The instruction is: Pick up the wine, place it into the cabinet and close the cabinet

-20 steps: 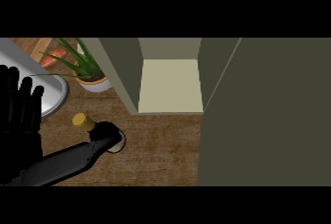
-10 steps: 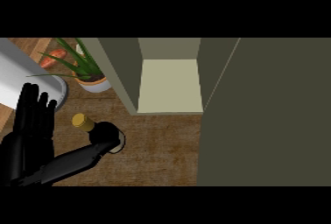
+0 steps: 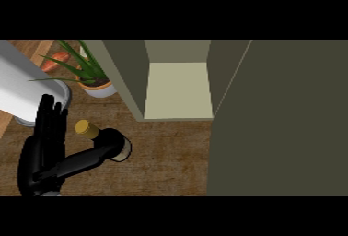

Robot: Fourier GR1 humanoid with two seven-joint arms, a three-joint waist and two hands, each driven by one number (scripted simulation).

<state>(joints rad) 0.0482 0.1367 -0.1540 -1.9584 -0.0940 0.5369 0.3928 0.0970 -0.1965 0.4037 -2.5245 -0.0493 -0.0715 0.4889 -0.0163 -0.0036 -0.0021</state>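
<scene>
Wine bottle on the wooden table, left hand beside it

The dark glass wine bottle (image 3: 101,136), capped in matte gold, stands on the grained brown table (image 3: 176,161), in front of the open cabinet (image 3: 128,76) and to its left. The black left hand (image 3: 42,152) holds its fingers straight and pressed together, pointing up the view, while its thumb stretches sideways against the bottle's body. The olive cabinet has flat walls, a cream shelf (image 3: 180,90) and a broad door (image 3: 285,120) swung open. A spiky green plant (image 3: 92,79) in a white pot and a smooth grey cylinder (image 3: 24,90) are behind.

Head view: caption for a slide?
Left hand open beside the wine bottle on the counter, open cabinet ahead.
</scene>
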